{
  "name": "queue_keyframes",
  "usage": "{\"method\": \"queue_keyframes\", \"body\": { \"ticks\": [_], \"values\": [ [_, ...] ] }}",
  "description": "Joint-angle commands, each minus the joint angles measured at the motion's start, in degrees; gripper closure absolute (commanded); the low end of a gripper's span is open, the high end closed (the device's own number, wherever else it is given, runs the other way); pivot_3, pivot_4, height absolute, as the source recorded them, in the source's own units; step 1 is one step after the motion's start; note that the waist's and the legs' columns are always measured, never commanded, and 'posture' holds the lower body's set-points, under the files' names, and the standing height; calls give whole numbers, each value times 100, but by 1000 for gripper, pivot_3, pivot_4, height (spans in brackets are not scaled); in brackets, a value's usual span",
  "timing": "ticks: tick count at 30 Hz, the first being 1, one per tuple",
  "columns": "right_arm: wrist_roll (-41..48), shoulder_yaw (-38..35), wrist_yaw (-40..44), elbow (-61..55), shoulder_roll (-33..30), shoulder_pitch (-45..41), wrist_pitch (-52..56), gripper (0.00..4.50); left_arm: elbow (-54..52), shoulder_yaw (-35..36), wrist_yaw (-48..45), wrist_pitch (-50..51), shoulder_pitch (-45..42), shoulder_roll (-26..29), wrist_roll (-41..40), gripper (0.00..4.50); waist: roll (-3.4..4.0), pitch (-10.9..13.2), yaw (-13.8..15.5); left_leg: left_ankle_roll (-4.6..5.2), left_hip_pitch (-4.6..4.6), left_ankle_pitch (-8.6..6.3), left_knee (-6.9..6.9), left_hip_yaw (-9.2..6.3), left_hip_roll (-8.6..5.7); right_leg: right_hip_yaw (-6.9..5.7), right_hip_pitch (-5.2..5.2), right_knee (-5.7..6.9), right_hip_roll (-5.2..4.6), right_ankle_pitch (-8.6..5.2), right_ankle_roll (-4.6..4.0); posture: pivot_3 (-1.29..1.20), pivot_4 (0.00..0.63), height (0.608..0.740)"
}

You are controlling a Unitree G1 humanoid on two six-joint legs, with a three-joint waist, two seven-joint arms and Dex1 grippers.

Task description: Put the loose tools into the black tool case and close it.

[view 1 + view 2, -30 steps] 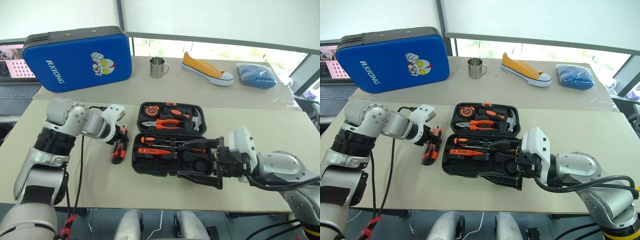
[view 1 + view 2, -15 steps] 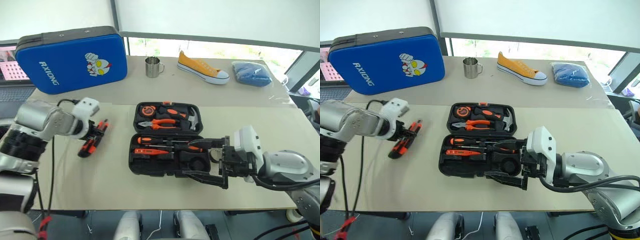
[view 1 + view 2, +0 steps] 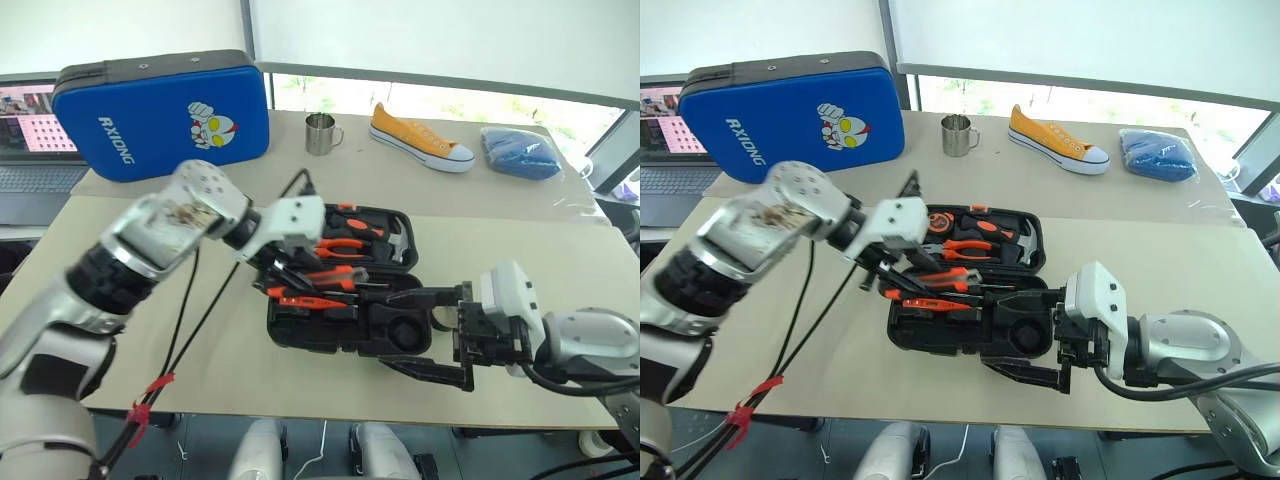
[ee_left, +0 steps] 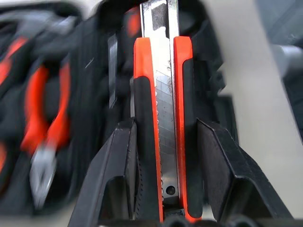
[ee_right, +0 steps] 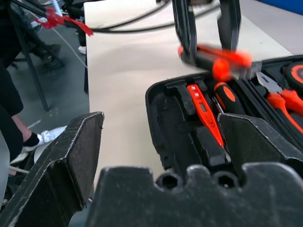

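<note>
1. Since the earlier frames, the left gripper (image 3: 285, 268) has moved from the bare table left of the black tool case (image 3: 345, 330) to a position over the case's left part, carrying the utility knife (image 4: 163, 137) with it.
2. Left gripper: partly closed, both fingers clamped on the flanks of the orange-black utility knife; the blade strip runs between the fingers (image 4: 215, 165).
3. Right gripper (image 3: 440, 335): jaws spread wide, holding nothing, positioned at the right front corner of the case, with one finger above the case's near half and one below its front edge.
4. Black tool case: open flat on the table (image 3: 150, 330). The far half holds the orange-handled pliers (image 3: 345, 245) and the hammer (image 3: 395, 240).
5. Near half: contains a screwdriver (image 5: 227, 97) and a slim orange tool (image 5: 206, 116); the round recess (image 3: 405, 328) lies toward the right.
6. Background items on the far table: blue padded case (image 3: 165, 115), metal mug (image 3: 319, 133), yellow shoe (image 3: 420, 140).
</note>
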Motion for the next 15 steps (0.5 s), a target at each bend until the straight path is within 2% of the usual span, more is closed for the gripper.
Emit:
{"method": "queue_keyframes", "body": {
  "ticks": [1,4,11,15],
  "values": [
    [157,-248,-259,-324,43,95,19,0,-92,-457,72,809,-178,-203,501,3056,0,0,-32,0,1,0,-1,-4,1,2,0,1,1,0,0,0,150,739],
    [195,-283,-495,-416,106,146,31,0,-314,-779,38,1525,-237,-324,585,3056,0,0,-53,1,0,0,1,-19,-1,2,0,5,2,0,1,0,150,739],
    [148,-256,-682,-499,140,191,-2,0,-468,-920,264,1783,21,-685,768,3056,1,0,-20,1,0,0,5,-48,-4,2,5,5,-1,-1,4,0,150,739],
    [98,-347,-620,-479,85,305,-32,0,-236,-1108,475,2190,-28,-1102,868,3056,2,-1,6,1,1,0,7,-51,-5,2,8,5,-1,-2,5,0,150,739]
  ]
}}
